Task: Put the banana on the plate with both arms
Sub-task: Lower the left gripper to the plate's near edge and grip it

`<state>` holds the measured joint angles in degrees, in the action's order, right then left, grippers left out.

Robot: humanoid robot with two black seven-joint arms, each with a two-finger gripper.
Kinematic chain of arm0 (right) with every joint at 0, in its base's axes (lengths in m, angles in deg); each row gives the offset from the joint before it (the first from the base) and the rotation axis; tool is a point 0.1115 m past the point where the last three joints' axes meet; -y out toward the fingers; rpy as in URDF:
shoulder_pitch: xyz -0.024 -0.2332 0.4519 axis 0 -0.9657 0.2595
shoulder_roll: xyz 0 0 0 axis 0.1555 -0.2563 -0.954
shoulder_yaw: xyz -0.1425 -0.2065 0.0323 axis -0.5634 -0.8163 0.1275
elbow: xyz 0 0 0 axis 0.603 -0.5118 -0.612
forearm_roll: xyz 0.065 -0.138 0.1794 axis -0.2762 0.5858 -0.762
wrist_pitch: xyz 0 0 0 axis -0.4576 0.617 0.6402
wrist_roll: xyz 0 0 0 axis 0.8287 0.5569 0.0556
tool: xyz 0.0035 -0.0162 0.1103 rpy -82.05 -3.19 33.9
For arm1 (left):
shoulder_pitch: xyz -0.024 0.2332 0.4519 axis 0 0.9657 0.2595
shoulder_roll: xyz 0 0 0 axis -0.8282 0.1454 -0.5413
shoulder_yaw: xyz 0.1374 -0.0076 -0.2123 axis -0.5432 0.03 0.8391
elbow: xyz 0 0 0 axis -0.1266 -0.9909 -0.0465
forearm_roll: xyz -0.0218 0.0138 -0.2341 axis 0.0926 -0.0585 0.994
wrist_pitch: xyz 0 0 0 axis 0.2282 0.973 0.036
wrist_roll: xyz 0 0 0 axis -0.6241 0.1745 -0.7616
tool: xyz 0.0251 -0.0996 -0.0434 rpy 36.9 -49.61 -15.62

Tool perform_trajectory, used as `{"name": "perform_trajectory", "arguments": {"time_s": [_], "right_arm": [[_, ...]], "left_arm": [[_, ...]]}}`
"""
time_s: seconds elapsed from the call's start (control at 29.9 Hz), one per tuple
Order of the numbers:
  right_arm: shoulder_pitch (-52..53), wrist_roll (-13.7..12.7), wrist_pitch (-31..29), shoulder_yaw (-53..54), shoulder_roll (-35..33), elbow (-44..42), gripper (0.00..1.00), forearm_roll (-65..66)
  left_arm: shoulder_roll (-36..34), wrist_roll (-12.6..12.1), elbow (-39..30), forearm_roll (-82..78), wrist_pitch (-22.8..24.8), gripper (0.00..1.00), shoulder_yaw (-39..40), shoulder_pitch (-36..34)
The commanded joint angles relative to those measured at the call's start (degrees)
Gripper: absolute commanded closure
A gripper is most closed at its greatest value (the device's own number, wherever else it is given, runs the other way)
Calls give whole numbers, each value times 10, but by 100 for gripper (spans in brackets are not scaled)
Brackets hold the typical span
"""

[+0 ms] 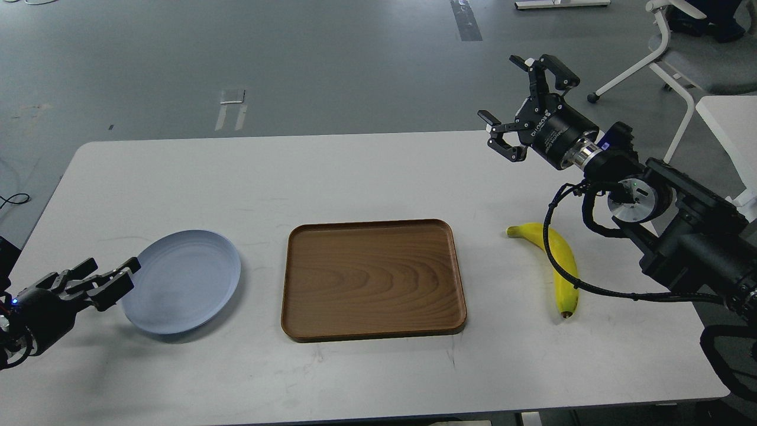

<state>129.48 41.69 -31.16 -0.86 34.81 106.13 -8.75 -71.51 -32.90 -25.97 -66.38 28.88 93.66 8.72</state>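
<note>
Right gripper (520,106) is hovering spread apart above the bench's (378,171) far-right corner; banana (553,263) is lying lengthwise, stem pointing far-left.

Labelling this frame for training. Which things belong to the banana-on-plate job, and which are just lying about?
Job: banana, plate, left end effector, right end effector.
Lying about: wooden tray, office chair.

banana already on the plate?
No, the banana lies on the table at the right, with the wooden tray between it and the plate.
</note>
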Motion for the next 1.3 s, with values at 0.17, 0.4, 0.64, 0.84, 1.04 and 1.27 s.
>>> {"name": "perform_trajectory", "arguments": {"time_s": [0.17, 0.4, 0.64, 0.84, 1.04, 1.27], "right_arm": [[-2, 0, 1, 2, -1, 0, 0, 0], [-2, 0, 1, 2, -1, 0, 0, 0], [-2, 0, 1, 1, -1, -1, 0, 0], [-2, 0, 6, 1, -1, -1, 0, 0], [-3, 0, 11, 1, -1, -1, 0, 0], [-3, 1, 18, 2, -2, -1, 0, 0]], "left_arm": [[40, 3, 57, 3, 0, 10, -3, 10], [45, 13, 83, 6, 1, 14, -3, 18], [60, 11, 100, 7, 9, 50, -9, 33], [64, 12, 103, 8, 6, 95, -9, 35], [64, 13, 100, 10, 1, 100, -8, 29], [60, 20, 93, 10, 1, 100, -2, 23]]}}
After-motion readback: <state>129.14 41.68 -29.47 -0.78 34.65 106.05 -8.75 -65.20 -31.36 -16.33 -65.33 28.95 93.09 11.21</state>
